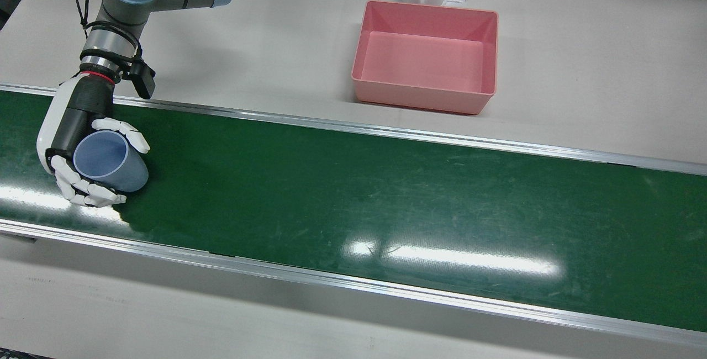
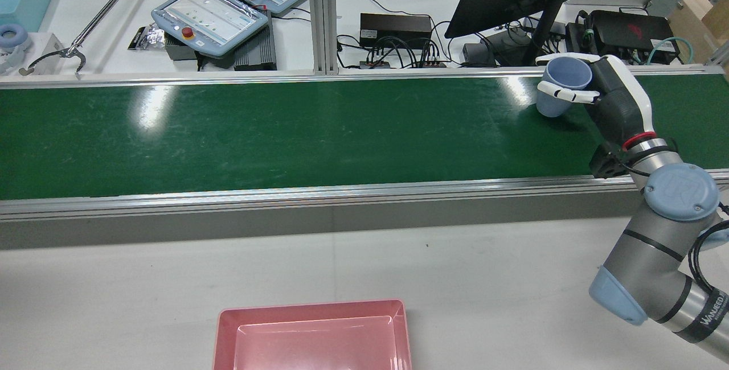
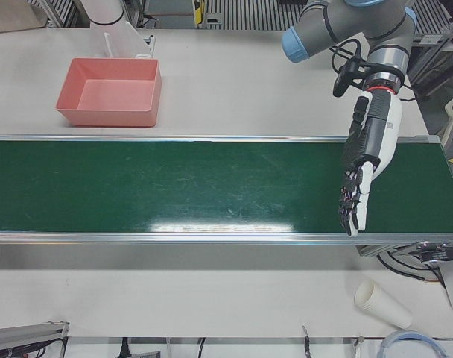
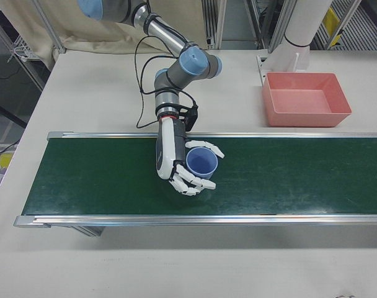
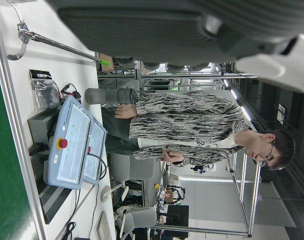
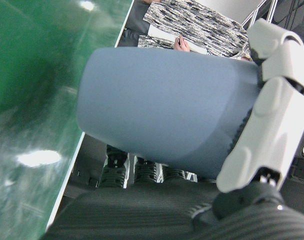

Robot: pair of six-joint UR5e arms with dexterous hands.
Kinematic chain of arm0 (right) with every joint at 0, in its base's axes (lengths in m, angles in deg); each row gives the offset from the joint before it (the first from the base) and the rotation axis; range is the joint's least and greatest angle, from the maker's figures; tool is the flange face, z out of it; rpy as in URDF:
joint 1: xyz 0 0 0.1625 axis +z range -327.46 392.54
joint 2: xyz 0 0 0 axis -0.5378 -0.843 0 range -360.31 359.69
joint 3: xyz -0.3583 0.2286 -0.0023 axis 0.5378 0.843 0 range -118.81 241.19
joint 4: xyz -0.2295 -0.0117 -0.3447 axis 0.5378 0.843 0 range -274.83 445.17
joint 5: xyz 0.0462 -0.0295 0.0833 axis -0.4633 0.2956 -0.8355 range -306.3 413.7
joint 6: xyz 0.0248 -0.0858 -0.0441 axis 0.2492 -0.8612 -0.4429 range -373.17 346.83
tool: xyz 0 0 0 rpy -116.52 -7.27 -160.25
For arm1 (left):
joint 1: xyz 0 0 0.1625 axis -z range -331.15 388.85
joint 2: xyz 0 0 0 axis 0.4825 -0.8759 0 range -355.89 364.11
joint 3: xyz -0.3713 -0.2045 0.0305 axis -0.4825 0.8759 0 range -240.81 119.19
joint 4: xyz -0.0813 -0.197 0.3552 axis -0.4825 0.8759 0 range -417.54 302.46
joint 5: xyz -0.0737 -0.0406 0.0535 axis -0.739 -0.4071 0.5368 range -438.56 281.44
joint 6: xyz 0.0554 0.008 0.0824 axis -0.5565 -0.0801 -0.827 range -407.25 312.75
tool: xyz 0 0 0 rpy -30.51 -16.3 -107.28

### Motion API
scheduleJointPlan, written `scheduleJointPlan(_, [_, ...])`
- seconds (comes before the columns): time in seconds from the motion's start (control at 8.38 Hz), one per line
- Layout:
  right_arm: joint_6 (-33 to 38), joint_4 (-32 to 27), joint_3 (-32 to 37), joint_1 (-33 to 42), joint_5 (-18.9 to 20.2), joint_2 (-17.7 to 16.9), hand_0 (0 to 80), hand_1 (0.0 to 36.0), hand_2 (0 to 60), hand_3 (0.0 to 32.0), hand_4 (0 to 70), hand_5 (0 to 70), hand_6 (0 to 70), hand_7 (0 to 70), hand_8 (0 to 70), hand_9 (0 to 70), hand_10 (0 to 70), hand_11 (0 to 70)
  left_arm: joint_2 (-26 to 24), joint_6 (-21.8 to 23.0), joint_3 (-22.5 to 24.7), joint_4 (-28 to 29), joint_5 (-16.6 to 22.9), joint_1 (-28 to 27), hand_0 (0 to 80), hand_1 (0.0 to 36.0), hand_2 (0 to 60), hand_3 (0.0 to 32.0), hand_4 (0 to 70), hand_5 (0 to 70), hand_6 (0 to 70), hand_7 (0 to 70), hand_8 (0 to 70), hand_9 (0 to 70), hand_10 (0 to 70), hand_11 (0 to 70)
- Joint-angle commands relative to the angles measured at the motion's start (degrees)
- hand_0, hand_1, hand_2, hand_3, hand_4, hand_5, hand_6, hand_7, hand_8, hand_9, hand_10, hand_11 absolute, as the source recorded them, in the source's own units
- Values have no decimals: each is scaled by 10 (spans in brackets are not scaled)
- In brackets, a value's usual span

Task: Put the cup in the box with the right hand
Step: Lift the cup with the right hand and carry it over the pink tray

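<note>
- Right hand (image 1: 77, 149): white-and-black, its fingers (image 1: 124, 130) wrapped around the blue cup (image 1: 110, 161), which it holds upright above the green conveyor belt (image 1: 353, 199); the right hand view suggests the base is clear of the belt.
- Step in hand, as judged: the cup is grasped and lifted; the carry to the box is not yet done.
- Pink box (image 1: 428, 55): empty, open-topped, rectangular, on the pale table (image 1: 276, 38) beyond the belt's far rail, well apart from the cup.
- Next move, as judged: travel sideways and across the rail, keep the cup clear of the box wall, then release inside.
- Materials: the cup is smooth, matte, tapered plastic; the box is glossy moulded plastic with sloped walls; the belt is scuffed and reflective.
- Left hand (image 3: 360, 175): hangs over the belt's other end, fingers extended and apart, holding nothing.
</note>
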Motion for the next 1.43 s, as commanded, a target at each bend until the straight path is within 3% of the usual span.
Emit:
scheduleJointPlan(0.0, [-8,1,-14,33,2,-1,497,360,600,0,348,172,398,700,629,700,514,700,0,0,0,0,0,-1,0,0,0,0,0,0,0,0,0,0,0,0])
scheduleJointPlan(0.24, [-24,1,-98,17,6,-2,493,325,600,0,312,161,373,700,599,700,495,700,0,0,0,0,0,-1,0,0,0,0,0,0,0,0,0,0,0,0])
scheduleJointPlan(0.48, [-102,1,-207,-72,3,9,496,297,600,0,378,153,376,700,596,700,495,700,0,0,1,0,0,-1,0,0,0,0,0,0,0,0,0,0,0,0])
scheduleJointPlan(0.72, [-179,1,-271,-181,-4,28,503,295,600,0,409,150,374,700,589,700,485,693,0,0,0,0,0,-1,0,0,0,0,0,0,0,0,0,0,0,0])
scheduleJointPlan(0.84, [-228,1,-289,-243,-17,42,507,296,600,0,416,150,373,700,586,700,479,684,0,0,0,0,0,0,0,0,0,0,0,0,0,0,0,0,0,0])
scheduleJointPlan(1.07, [-309,-6,-294,-389,-99,67,505,273,600,0,385,140,346,700,551,700,442,630,0,0,0,0,0,-1,0,0,0,0,0,0,0,0,0,0,0,0])
scheduleJointPlan(1.19, [-343,-21,-291,-440,-116,79,493,198,372,0,324,111,282,700,460,700,350,502,0,0,0,0,0,0,0,0,0,0,0,0,0,0,0,0,0,0])
scheduleJointPlan(1.31, [-366,-55,-292,-476,-129,73,488,136,80,0,206,81,204,700,322,546,224,334,0,0,0,0,0,-1,0,0,0,0,0,0,0,0,0,0,0,0])
